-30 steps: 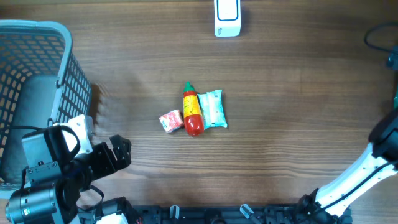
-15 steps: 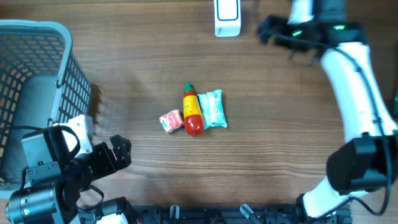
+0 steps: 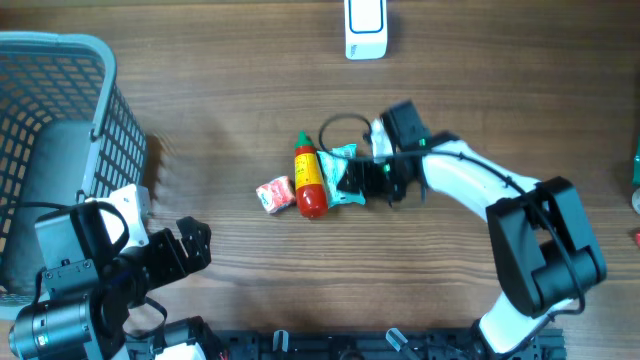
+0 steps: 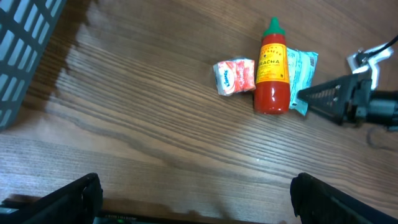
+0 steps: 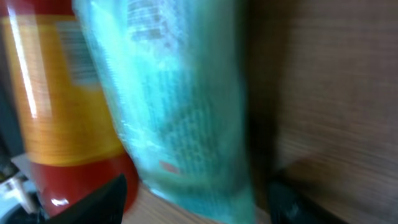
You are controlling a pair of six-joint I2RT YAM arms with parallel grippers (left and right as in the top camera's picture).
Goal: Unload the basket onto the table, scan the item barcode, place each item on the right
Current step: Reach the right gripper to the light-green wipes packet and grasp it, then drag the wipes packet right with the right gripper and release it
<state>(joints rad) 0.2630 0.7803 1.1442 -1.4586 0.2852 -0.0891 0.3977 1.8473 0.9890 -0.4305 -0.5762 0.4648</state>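
Teal packet [image 5: 180,118] mid-table, sauce bottle [image 3: 310,180] touching it
Left gripper [image 4: 199,202] stood wide and idle, nearest. Right gripper [image 5: 196,202] sat apart astride the packet, unclamped. Risk: one finger nudges the bottle, or slick film slips before reaching the far scanner [image 3: 365,28]

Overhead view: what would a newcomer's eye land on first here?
The red sauce bottle lies mid-table between a pink packet and a teal packet. The right gripper straddles the teal packet, jaws apart. A blue-grey basket stands at the table's left edge.
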